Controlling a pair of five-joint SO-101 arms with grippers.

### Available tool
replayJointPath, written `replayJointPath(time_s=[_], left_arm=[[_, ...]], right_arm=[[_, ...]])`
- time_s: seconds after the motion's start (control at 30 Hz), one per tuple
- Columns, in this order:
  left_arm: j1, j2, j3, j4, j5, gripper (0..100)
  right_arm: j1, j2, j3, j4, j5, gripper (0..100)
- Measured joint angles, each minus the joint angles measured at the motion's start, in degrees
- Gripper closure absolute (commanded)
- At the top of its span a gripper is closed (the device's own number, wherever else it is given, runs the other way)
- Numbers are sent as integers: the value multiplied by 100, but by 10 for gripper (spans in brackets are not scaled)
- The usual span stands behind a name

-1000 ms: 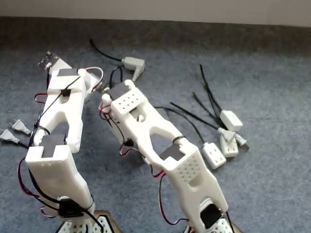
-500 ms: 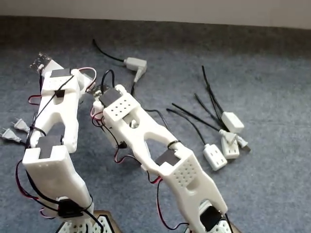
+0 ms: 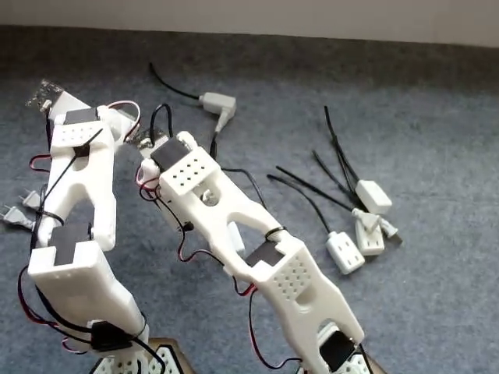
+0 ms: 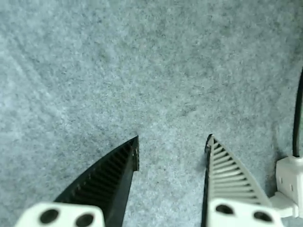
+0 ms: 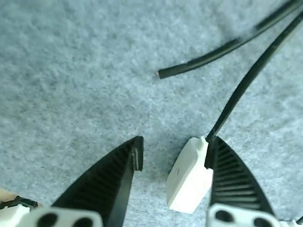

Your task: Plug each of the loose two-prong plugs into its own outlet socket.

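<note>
Grey carpet (image 3: 437, 117) covers the whole floor here. The right gripper (image 5: 173, 142) hangs spread wide and holds nothing. A small white connector (image 5: 189, 182) on a black cord (image 5: 246, 85) lies between its jaws, right beside the right-hand one. The left gripper (image 4: 173, 138) is likewise spread, over bare carpet. Two loose plugs (image 3: 14, 216) lie by the left arm, with the sockets (image 3: 343, 251) well apart on the right. The pick-up is still to come. The next move is to centre on the connector and close.
</note>
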Motion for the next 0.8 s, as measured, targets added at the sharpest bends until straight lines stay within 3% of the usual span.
replayJointPath(time_s=[0.27,0.47,0.6,0.8], left_arm=[[-457,-70,-88,-229,835,769],[-1389,44,26,-659,1055,769],[-1547,387,26,-800,1240,769],[-1653,941,-255,-949,1301,769]], right_arm=[[747,9,-413,0,79,785],[1714,-35,-967,9,545,785],[2013,-53,-1020,9,651,785],[2549,-404,273,9,1108,785]])
